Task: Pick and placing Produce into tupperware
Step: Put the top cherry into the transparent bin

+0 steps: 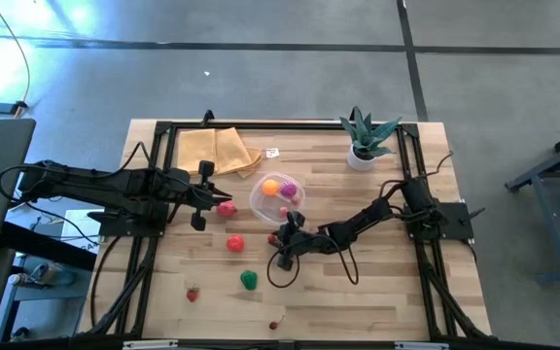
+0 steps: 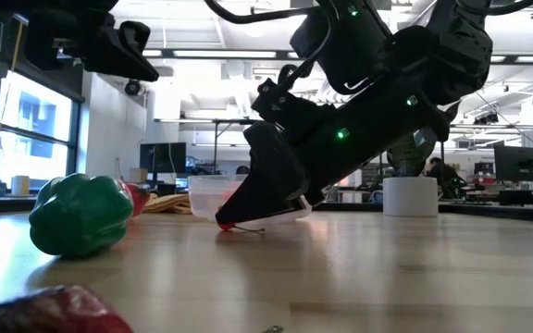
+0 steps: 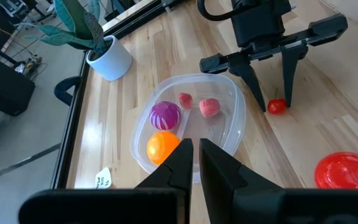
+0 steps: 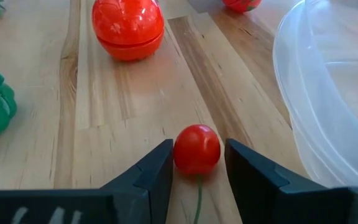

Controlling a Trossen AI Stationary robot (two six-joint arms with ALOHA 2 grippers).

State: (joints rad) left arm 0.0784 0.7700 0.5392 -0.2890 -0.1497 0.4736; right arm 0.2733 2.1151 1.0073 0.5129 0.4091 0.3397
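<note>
The clear round tupperware (image 1: 258,200) (image 3: 238,118) sits at mid-table and holds an orange piece (image 3: 161,147), a purple one (image 3: 165,115) and two small red ones. My right gripper (image 1: 282,241) (image 4: 197,148) is open and tipped down to the table beside the tupperware. Its fingers stand on either side of a small red cherry (image 4: 196,149) (image 3: 277,106) that lies on the wood. My left gripper (image 1: 207,197) (image 3: 196,146) is shut and hovers at the tupperware's left rim. A red tomato (image 1: 234,243), a green pepper (image 1: 249,280) and a strawberry (image 1: 192,294) lie loose. My right gripper comes slanting down from the table's right, with one finger on each side of the cherry (image 4: 191,163), which rests on the table with its stem trailing back between the fingers. One finger (image 4: 161,163) stands right against it; whether it touches, I cannot tell.
Another red piece (image 1: 226,207) lies by my left gripper. A second tiny cherry (image 1: 275,324) sits near the near edge. The folded yellow cloth (image 1: 217,151) and the potted plant (image 1: 363,141) stand along the far edge. The black frame rails (image 1: 154,243) run along both sides.
</note>
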